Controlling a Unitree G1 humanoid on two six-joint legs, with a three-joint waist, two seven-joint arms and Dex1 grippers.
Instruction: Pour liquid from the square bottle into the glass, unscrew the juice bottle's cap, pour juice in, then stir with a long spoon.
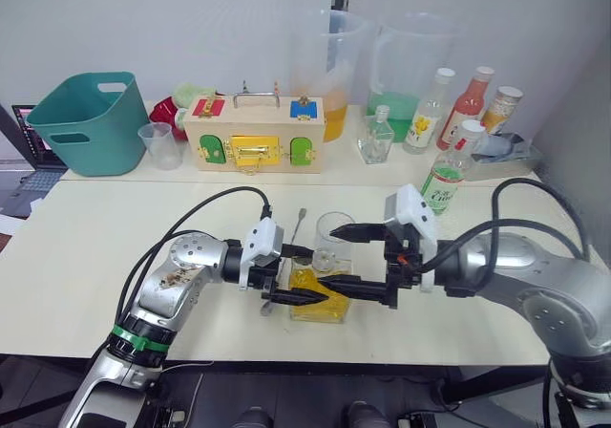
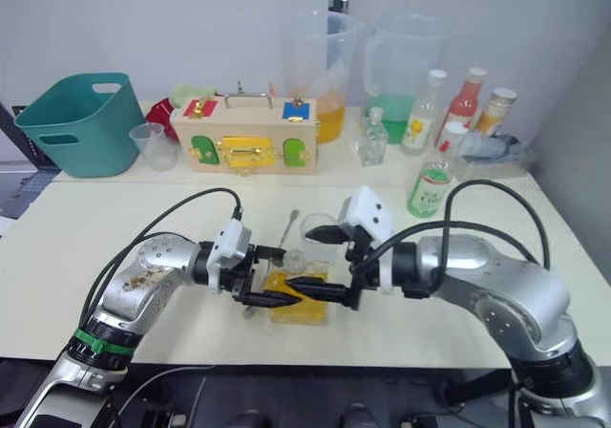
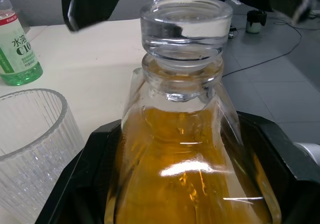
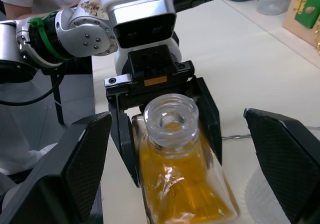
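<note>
**Left gripper has the decanter, stopper's still in**

So the left gripper [image 1: 298, 275] has its two fingers clamped on either side of the square bottle [image 1: 320, 294], which sits near the front edge of the table [image 1: 86, 256] with its clear stopper [image 3: 186, 26] in the neck. The right gripper [image 1: 368, 261] comes in from the other side with fingers spread wide around the bottle top, not touching anything as far as I can tell. The glass [image 1: 336, 233] stands right behind the bottle, nearly touching it. The long spoon [image 1: 297, 225] lies just beside that. The juice bottle [image 1: 447, 178] stands off to the right, cap [image 1: 470, 130] on.

What worries me: faceted glass is slick, so pulling the stopper could twist the bottle in the grip and slosh the liquid [image 4: 180, 184]. Tipping could also clip the glass
</note>
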